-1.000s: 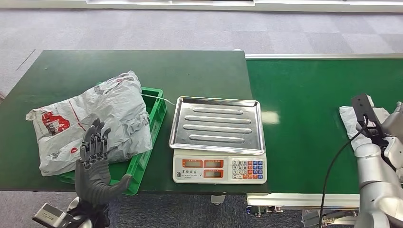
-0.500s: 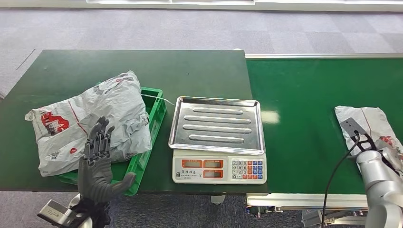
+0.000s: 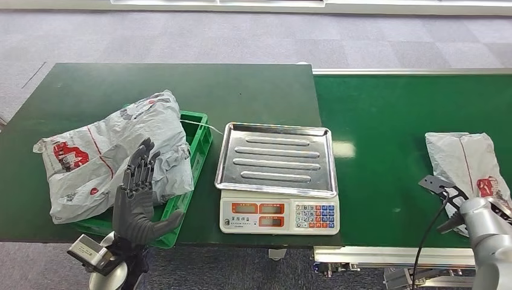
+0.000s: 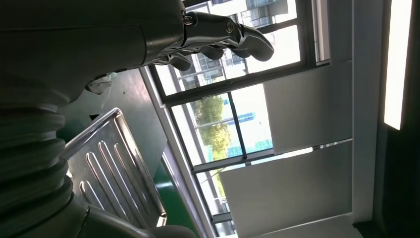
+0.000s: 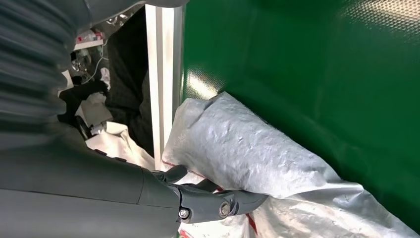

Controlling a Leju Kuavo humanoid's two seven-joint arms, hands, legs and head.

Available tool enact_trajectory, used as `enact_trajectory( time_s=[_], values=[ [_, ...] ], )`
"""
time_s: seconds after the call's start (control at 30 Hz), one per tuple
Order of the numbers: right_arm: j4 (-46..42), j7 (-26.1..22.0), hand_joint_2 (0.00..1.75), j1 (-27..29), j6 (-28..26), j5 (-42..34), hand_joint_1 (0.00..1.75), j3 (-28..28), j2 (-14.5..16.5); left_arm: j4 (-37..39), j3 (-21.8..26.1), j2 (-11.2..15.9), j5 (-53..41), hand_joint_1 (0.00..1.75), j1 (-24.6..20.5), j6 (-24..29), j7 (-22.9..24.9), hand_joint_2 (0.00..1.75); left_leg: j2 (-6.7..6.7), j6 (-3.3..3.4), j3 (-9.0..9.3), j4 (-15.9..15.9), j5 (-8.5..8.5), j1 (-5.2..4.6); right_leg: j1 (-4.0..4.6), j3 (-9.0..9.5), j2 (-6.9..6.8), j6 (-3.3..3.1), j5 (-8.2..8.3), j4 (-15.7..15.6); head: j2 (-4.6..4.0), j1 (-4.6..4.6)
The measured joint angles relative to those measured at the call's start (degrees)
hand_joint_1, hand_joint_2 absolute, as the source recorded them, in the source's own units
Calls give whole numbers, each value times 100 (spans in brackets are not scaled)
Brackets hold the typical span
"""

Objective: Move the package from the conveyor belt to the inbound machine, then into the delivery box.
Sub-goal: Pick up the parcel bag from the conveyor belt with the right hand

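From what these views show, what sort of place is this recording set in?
Probably a mock parcel-sorting station in an office-like room. A green conveyor belt carries a grey package, an electronic scale stands beside it, and a green crate holds another large package. Carpet tiles cover the floor.
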Motion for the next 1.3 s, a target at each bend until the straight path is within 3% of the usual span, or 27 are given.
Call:
enact_trajectory(
  time_s=[0.1,0.23,0.33,0.53,0.8,1.03,1.23,1.3],
  values=[
    [0,-2,175,32,-575,85,0,0,-4,16,0,-20,-16,0,5,6,27,175,-4,0,-2,0,0,-1,-2,5,-4,0,0,0,0,0],
    [-15,-57,175,-20,-2205,255,0,0,2,-199,4,-19,-20,0,232,82,88,175,-5,1,-7,-1,0,-5,-6,3,-4,1,0,1,0,1],
    [-57,-213,175,-138,-3112,346,0,0,3,-398,7,-18,-19,0,368,117,153,175,-5,1,-6,-1,0,-5,-6,2,-5,1,0,1,0,0],
    [-136,-480,175,-266,-4059,434,0,-1,6,-611,7,-19,-20,0,507,172,213,175,-16,2,-5,-1,1,-3,-4,5,-19,1,0,1,0,0],
    [-137,-328,175,-297,-3488,417,0,-17,4,-648,9,-14,-19,0,531,196,204,175,-16,2,-4,-1,2,-3,-4,3,-17,1,0,1,0,0],
    [-53,-101,175,-91,-1291,169,0,-230,8,-511,8,10,8,0,470,186,39,175,-18,2,-5,-1,1,-3,-5,2,-19,2,-1,0,0,0],
    [-1,-186,175,57,-349,290,0,-291,16,-336,7,17,-23,0,422,174,-66,175,-15,2,-2,-1,1,-2,-3,3,-13,2,-2,0,0,0],
    [1,-186,175,36,-117,361,87,-291,16,-263,7,16,-46,0,387,167,-75,175,-16,2,-1,-1,1,-1,-2,6,-17,2,-2,0,0,0]
  ],
)
